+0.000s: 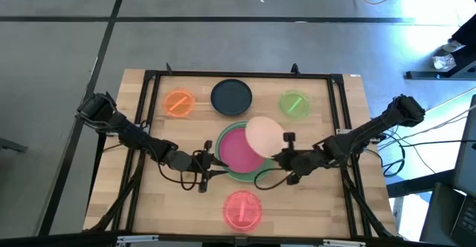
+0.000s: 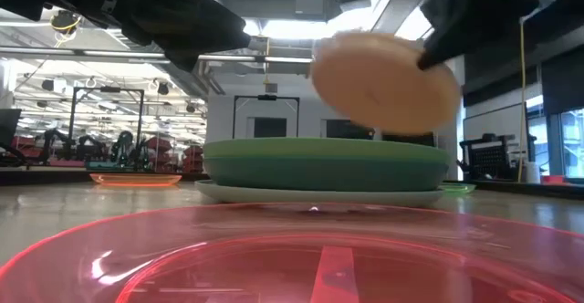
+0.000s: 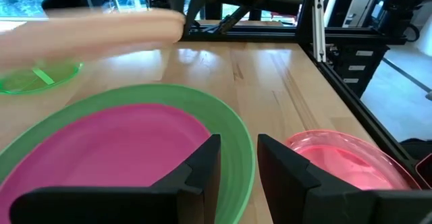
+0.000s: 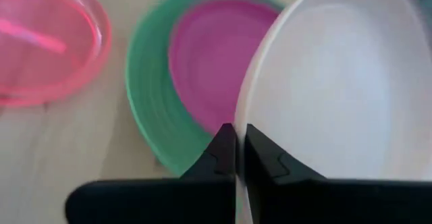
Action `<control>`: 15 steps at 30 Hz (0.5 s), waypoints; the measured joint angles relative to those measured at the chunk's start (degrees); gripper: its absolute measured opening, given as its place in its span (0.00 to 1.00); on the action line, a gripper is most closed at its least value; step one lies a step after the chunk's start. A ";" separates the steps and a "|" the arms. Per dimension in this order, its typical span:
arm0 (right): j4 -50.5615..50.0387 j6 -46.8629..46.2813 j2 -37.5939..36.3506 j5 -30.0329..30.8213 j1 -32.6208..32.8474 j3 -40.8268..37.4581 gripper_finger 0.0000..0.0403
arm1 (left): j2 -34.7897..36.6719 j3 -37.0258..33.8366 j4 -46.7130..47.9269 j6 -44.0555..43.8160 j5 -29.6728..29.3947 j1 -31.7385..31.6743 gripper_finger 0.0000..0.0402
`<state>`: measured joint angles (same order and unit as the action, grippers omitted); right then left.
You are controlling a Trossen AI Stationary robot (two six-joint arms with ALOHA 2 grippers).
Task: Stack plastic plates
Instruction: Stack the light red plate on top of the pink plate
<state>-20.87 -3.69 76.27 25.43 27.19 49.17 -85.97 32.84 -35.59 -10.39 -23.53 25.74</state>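
Right gripper: the right gripper [image 1: 283, 155] reached in from the table's right side and pinched the rim of the peach plate [image 1: 265, 135], its fingers [image 4: 219, 158] pressed onto the plate's edge in the right wrist view.
Peach plate: it was held in the air, tilted, above the right part of the central stack (the low view showed it [image 2: 383, 79] clear of the plates beneath, not touching them).
Central stack: a magenta plate [image 1: 239, 149] lay inside a green plate [image 1: 224, 138] at the middle of the wooden table [image 1: 338, 202]; in the low view a pale plate [image 2: 319, 194] showed under the green one, lying flat on the table.
Left gripper: the left gripper [image 1: 204, 164] hovered at the left edge of the stack, its fingers [image 3: 202, 166] spread a little apart with nothing between them, just beside the green plate's rim.
Dark navy plate: the dark navy plate [image 1: 231, 96] lay on its own at the far middle of the table.
Small plates: the orange plate [image 1: 179, 102] lay far left, the lime plate [image 1: 294, 103] far right, and the pink-red plate [image 1: 243, 209] near the front edge, all well apart from the stack.
Frame: a black frame [image 1: 238, 75] ran around the working area.
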 joint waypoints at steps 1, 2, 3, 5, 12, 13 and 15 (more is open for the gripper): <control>2.37 1.33 0.82 -0.58 -0.25 -0.06 0.00 | 0.00 0.00 0.03 0.00 0.00 0.00 0.23; 5.13 2.54 1.81 -1.58 -0.37 -0.09 0.01 | 0.00 0.01 0.02 0.00 0.00 0.00 0.23; 7.81 3.67 2.90 -2.86 -0.66 -0.09 0.01 | 0.00 0.02 0.03 0.00 0.00 0.00 0.23; 12.67 6.33 5.47 -5.87 -0.72 -0.09 0.01 | 0.00 0.02 0.08 0.00 0.00 0.00 0.23; 23.27 13.01 13.85 -5.89 -1.04 -0.15 0.02 | 0.00 0.02 0.37 -0.04 0.00 0.00 0.23; 24.19 13.02 14.79 -6.06 -1.30 -0.15 0.02 | 0.00 0.02 0.35 -0.03 0.01 0.00 0.23; 24.29 12.94 16.13 -7.95 -2.05 -0.17 0.02 | 0.00 0.02 0.37 -0.02 0.00 0.00 0.23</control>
<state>3.42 9.25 92.40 17.48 25.15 48.99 -85.97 32.86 -35.22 -10.41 -23.53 25.74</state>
